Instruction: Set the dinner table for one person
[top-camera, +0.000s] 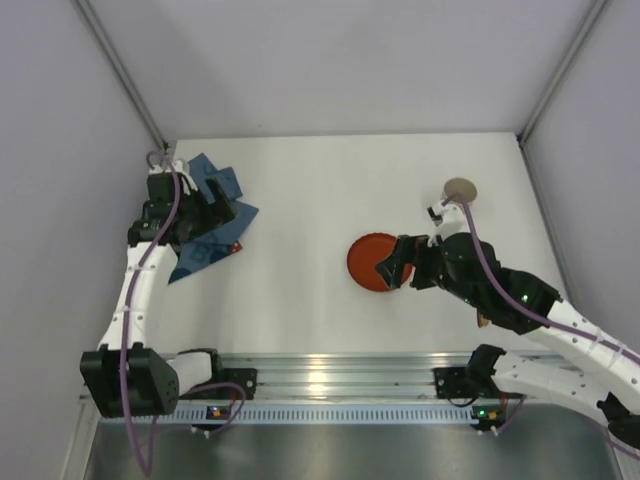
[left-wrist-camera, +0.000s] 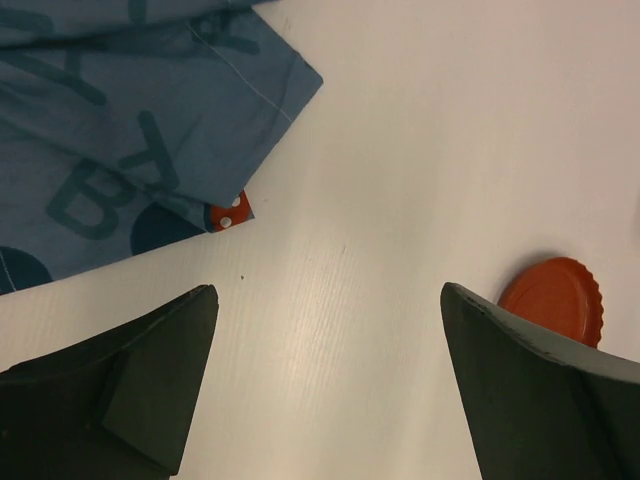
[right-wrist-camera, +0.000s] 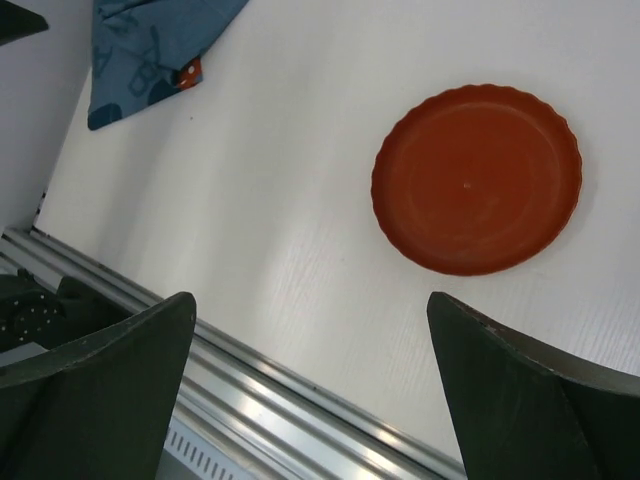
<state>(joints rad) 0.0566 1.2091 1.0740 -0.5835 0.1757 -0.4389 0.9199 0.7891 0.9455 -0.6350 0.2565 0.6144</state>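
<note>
Dinner table (top-camera: 300, 210) is the white matte rectangular top that fills the workspace ahead of both arm bases, bounded at its near edge by an aluminium rail (top-camera: 330, 372). A blue placemat (left-wrist-camera: 130, 120) printed with darker letters lies rumpled and folded in the far left area of the table. A small red piece with white dots (left-wrist-camera: 230, 213) protrudes from under the placemat's near edge; its kind cannot be determined. A red plate (right-wrist-camera: 476, 180) with a scalloped rim sits flat and empty on the table, slightly right of centre and well apart from the placemat. A round tan object (top-camera: 460, 187) stands near the far right side of the table, beyond the right arm's wrist; its type is not discernible. The left gripper (left-wrist-camera: 325, 300) hangs above the placemat's near right edge, its two dark fingers spread wide with only bare tabletop between them. The right gripper (right-wrist-camera: 310, 300) hangs just at the right side of the plate in the overhead view, its fingers likewise fully apart and holding nothing; its wrist camera shows the plate beyond the fingertips and the rail below them.
</note>
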